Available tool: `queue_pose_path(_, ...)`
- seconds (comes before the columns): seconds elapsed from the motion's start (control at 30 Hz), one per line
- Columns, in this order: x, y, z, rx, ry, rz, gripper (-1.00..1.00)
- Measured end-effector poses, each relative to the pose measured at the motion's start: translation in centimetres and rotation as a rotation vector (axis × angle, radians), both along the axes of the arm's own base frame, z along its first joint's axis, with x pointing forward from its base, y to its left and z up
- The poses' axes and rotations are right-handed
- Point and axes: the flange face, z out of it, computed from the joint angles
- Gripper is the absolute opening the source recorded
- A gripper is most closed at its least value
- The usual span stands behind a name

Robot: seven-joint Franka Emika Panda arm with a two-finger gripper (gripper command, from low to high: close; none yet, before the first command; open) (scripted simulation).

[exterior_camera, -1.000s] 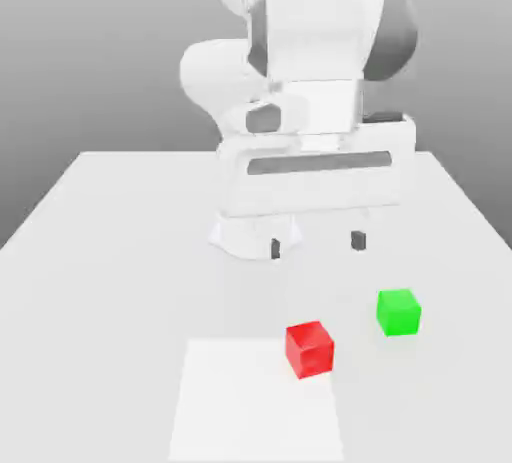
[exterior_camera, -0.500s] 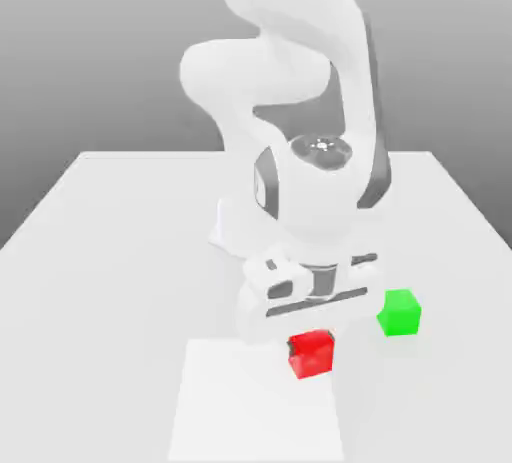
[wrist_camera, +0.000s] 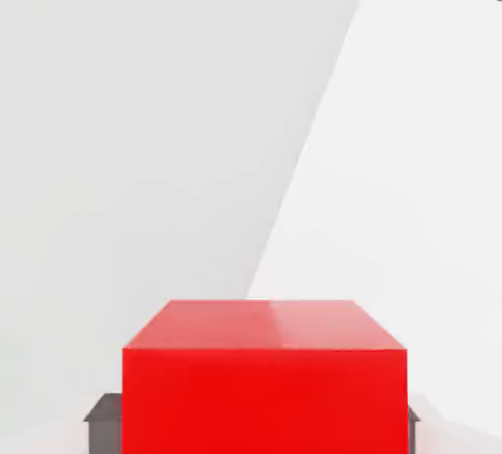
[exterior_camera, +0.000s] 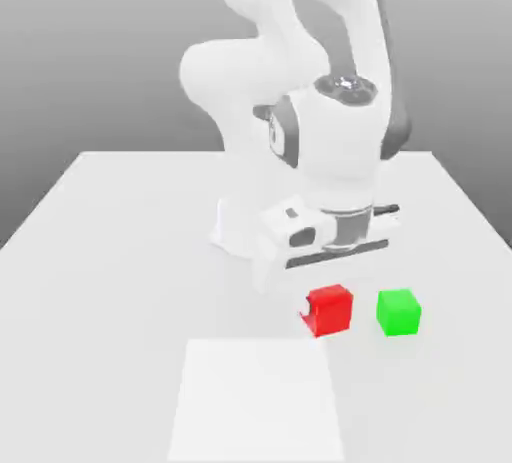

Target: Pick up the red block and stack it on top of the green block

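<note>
The small glossy red cube is clamped in the claw, raised just beside the small green cube on the white counter; it should be centred squarely above before being lowered.

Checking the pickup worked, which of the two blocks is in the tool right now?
The red block, clamped under the tool; the green block sits apart, untouched.

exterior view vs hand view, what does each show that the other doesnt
Exterior view alone: the green block on the table, to the exterior view's right of the red block and apart from it, plus the white arm above. Hand view alone: dark finger pads flanking the red block up close. Both: the red block, held by the end effector, and the paler square patch on the table.
</note>
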Motion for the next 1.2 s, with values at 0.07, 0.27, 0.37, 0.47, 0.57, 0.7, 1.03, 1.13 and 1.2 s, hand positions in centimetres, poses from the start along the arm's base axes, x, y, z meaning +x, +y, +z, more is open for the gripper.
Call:
queue_pose_path(0.07, -0.8, 1.6, 0.4, 0.000, -0.001, 0.014, -1.00)
queue_pose_path(0.27, -3.9, 6.2, 1.6, 0.000, -0.001, 0.060, -1.00)
queue_pose_path(0.37, -5.8, 8.3, 2.1, 0.002, 0.000, 0.082, -1.00)
queue_pose_path(0.47, -7.5, 9.9, 2.5, 0.001, -0.001, 0.102, -1.00)
queue_pose_path(0.57, -7.6, 10.0, 2.0, -0.026, -0.017, 0.102, -1.00)
queue_pose_path(0.7, -7.2, 9.6, 1.1, -0.065, -0.036, 0.098, -1.00)
queue_pose_path(1.03, -6.9, 8.9, -1.6, -0.126, -0.046, 0.098, -1.00)
queue_pose_path(1.13, -7.0, 8.8, -2.4, -0.131, -0.041, 0.100, -1.00)
queue_pose_path(1.2, -7.0, 8.7, -2.8, -0.131, -0.036, 0.100, -1.00)
